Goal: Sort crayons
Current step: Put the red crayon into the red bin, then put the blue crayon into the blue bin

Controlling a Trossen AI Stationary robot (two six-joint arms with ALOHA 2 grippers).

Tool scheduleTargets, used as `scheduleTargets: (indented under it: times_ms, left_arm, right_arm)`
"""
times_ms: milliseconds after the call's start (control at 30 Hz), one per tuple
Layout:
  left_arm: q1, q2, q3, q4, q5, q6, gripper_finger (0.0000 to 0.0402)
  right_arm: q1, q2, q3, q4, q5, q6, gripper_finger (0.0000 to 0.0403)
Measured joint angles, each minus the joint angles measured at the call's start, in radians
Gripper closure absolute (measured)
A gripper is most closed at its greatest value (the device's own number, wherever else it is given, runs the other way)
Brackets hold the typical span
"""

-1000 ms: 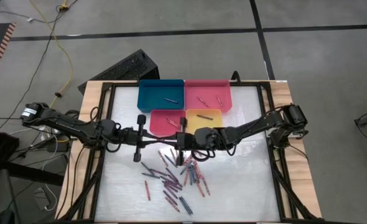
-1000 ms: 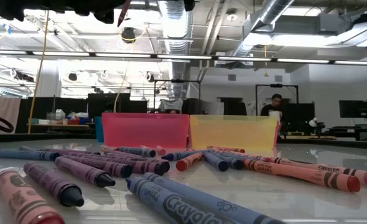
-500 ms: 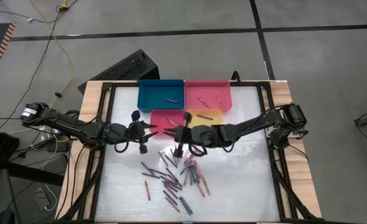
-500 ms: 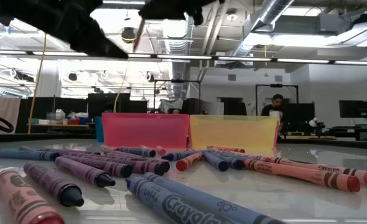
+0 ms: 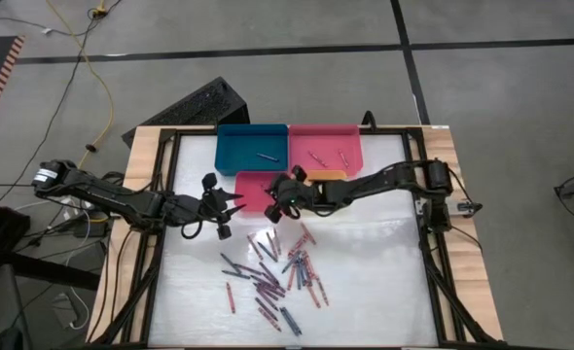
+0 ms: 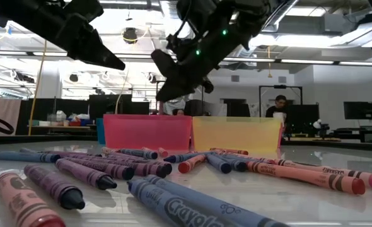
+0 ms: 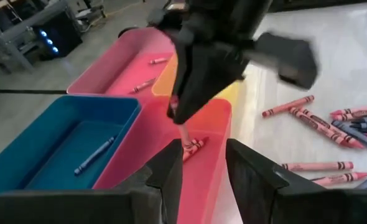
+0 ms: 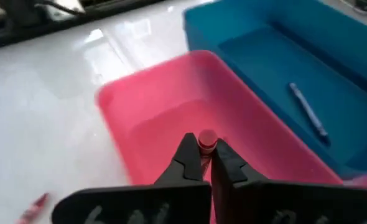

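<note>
My right gripper (image 5: pixel 276 202) hangs over the red tray (image 5: pixel 251 193), shut on a red crayon (image 7: pixel 183 130). To its left, my left gripper (image 5: pixel 232 202) is open and holds nothing, its fingers pointing at the red tray. One red crayon (image 7: pixel 193 145) lies flat on the red tray's floor. The blue tray (image 5: pixel 252 148) has one blue crayon (image 5: pixel 265 155) lying in it, and the pink tray (image 5: pixel 324 146) holds a few pink ones. The yellow tray (image 5: pixel 328 176) is partly hidden by my right arm. Several loose crayons (image 5: pixel 277 272) lie on the white table. My right gripper pinches the red crayon near its upper end (image 8: pixel 206 142) between its two fingertips. The fingers slant down from the table's right side. The crayon hangs below them, nearly upright and clear of the red tray's floor.
The four trays stand together at the table's far middle. A black frame (image 5: pixel 166 194) runs along the table's edges. Bare white table lies left and right of the crayon pile. A person (image 6: pixel 279 107) sits far back in the room.
My right gripper has carried the red crayon from above the pile toward the far edge, and it now hangs over the red tray. My left gripper has turned and opened beside the red tray.
</note>
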Motion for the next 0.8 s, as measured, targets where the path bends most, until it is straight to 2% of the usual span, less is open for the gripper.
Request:
scheduleTargets:
  times_ms: [133, 267, 333, 567, 800]
  left_arm:
    - [0.0, 0.0, 0.0, -0.006, 0.0, 0.0, 0.0287]
    - [0.0, 0.0, 0.0, -0.027, 0.002, 0.0, 0.0287]
    - [0.0, 0.0, 0.0, -0.041, 0.038, 0.002, 0.0287]
    - [-0.003, 0.0, 0.0, -0.153, 0.34, -0.033, 0.0287]
    - [-0.08, 0.0, 0.0, -0.252, 0.607, -0.081, 0.0287]
  right_arm:
    - [-0.015, 0.003, 0.002, -0.006, 0.002, 0.002, 0.0385]
    - [-0.017, 0.004, 0.002, -0.012, 0.002, 0.002, 0.0345]
    - [-0.017, 0.004, 0.002, -0.013, 0.002, 0.002, 0.0321]
    - [-0.011, -0.012, 0.002, -0.017, -0.002, -0.008, 0.026]
    - [0.007, -0.052, 0.002, -0.032, -0.002, -0.011, 0.0247]
